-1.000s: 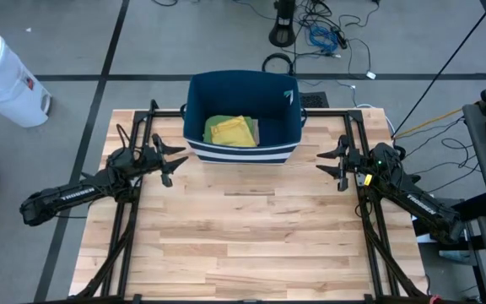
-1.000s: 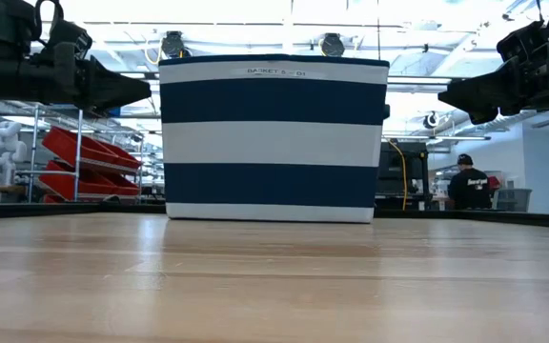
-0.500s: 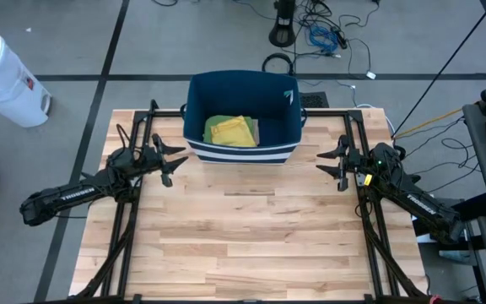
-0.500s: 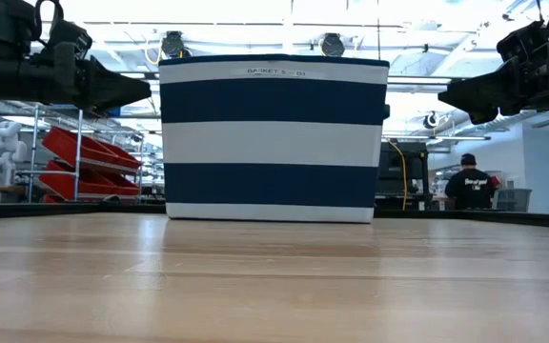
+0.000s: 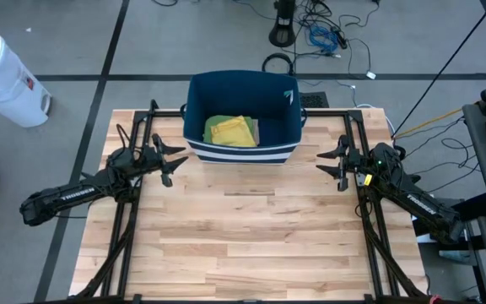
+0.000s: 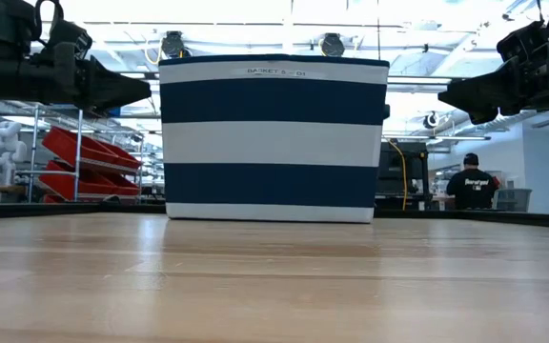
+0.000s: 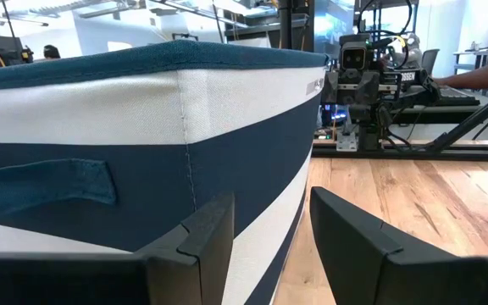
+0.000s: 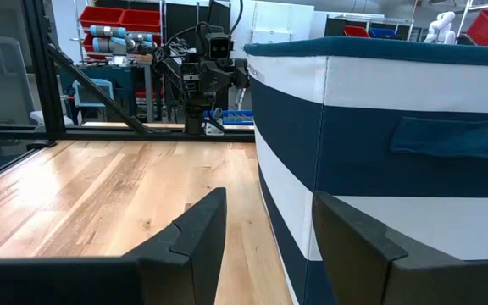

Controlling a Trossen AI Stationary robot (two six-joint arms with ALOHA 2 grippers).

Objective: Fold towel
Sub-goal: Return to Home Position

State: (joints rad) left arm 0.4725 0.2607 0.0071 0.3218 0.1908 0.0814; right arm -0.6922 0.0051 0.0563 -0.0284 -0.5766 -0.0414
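Left end effector [image 5: 174, 163] and right end effector [image 5: 329, 167], fingers spread and empty, flank the navy-and-white striped fabric bin [image 5: 241, 153] holding a folded yellow towel [image 5: 230, 131].

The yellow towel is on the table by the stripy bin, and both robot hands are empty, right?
No, the high view shows the yellow towel inside the stripy bin. The left gripper and right gripper are indeed open and empty.

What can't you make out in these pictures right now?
Towels: high view shows only the top layer; the bin wall hides them in low and wrist views.
Rim label, low view: too small to read.
Left gripper, right gripper: arms cut off by the low view's sides.
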